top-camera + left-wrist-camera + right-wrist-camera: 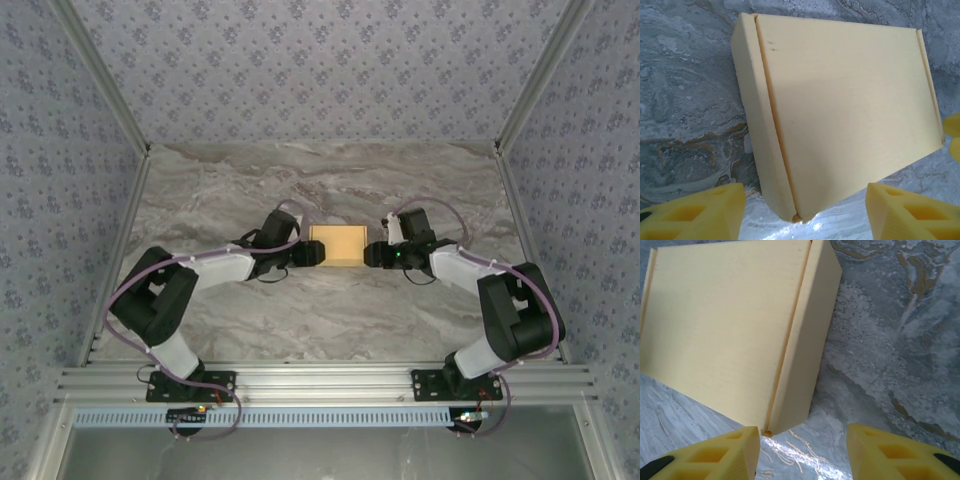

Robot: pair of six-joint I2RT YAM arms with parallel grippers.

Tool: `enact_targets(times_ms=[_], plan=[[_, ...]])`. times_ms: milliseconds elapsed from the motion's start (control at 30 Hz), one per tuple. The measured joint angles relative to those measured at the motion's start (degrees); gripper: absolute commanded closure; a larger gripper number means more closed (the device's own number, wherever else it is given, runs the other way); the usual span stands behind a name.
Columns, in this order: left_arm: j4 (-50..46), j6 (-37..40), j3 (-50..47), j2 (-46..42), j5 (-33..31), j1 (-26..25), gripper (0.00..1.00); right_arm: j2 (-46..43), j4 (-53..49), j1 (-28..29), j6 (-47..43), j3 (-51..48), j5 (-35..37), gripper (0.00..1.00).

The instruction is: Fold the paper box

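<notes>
Your left claw (805,195) stands released, its yellow fingers (695,212) spread along the bottom of the left wrist frame with nothing clamped. The right claw (803,432) is likewise slack and empty. Between them, at the centre of the top frame, the paper box (338,245) lies flat and looks folded shut on the marble table (250,190), a claw just beside each short end. Judge it light and thin-walled: card that dents under a hard pinch and slides readily on the smooth top. Take it by a creased side wall near a corner, likely its stiffest part, and squeeze gently.
</notes>
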Motion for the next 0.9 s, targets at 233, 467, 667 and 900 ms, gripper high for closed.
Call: enact_targets(times_ms=[233,467,667,900], plan=[[-2.89,4.39,-1.73,-10.10,-4.52,2.43,0.30,-7.43,-4.57,3.56,-2.89,3.30,9.66,0.42],[-4.13,11.72,-8.66,-28.50,-20.26,3.41,0.06,-22.40,-5.90,5.16,-7.50,2.93,27.06,0.08],[-0.59,15.65,-18.05,-39.67,-31.41,6.64,0.01,-28.11,-3.98,4.22,-9.53,-1.09,38.21,0.01],[-0.31,19.52,-20.11,-43.28,-39.12,15.58,0.01,-27.98,-1.92,-0.11,-9.62,-3.26,48.98,0.01]])
